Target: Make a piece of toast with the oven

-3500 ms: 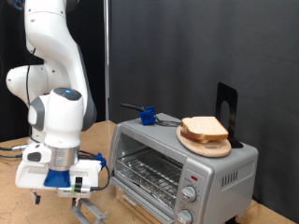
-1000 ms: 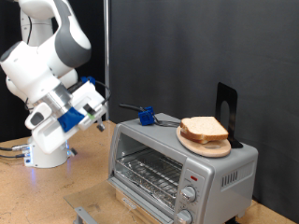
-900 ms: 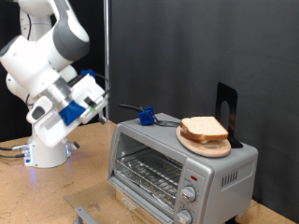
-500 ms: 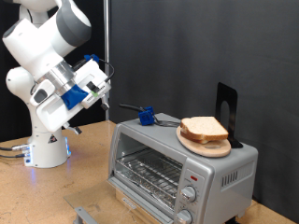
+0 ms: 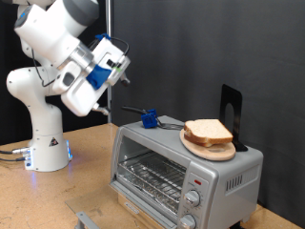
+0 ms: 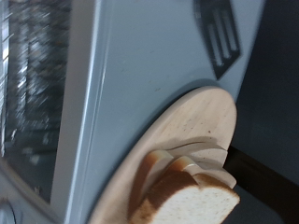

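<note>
The oven [image 5: 181, 170] stands at the exterior view's lower right with its glass door [image 5: 88, 220] folded down and the wire rack [image 5: 152, 176] showing. Several bread slices [image 5: 210, 132] lie stacked on a round wooden board [image 5: 205, 148] on the oven's roof; no single piece of toast lies apart from that stack. My gripper [image 5: 126, 67] hangs high in the air, up and to the exterior view's left of the oven, with nothing seen in it. The wrist view looks at the bread slices [image 6: 187, 196], the board [image 6: 192, 131] and the oven roof [image 6: 140, 65]; the fingers do not show there.
A black utensil with a blue block [image 5: 150, 119] lies on the oven roof behind the board, seen also as a black utensil [image 6: 220, 37] in the wrist view. A black upright stand [image 5: 231, 110] is at the roof's back right. The robot base [image 5: 43, 143] sits on the wooden table [image 5: 48, 200].
The arm has risen from low by the folded-down door to well above the oven's height and swung towards the exterior view's right, the hand turning towards the oven roof.
</note>
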Available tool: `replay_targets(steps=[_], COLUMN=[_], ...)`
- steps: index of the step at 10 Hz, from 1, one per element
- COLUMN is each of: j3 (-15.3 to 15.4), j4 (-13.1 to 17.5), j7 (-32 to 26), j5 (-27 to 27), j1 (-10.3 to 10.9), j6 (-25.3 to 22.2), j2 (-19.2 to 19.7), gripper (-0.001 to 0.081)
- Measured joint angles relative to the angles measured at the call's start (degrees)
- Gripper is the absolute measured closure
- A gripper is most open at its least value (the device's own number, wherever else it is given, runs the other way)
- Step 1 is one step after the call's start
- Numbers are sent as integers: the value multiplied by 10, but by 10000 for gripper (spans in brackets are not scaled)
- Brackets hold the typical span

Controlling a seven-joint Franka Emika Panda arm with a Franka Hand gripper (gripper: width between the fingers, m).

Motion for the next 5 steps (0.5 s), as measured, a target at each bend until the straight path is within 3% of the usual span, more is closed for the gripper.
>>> replay_targets(steps=[3,5], j3=[66,62], j4=[-8,-7], j7=[-44,-52], j5=[-85,-74], j1=[3,6], j6=[67,56], j2=[-39,-39], gripper=[-2,-2])
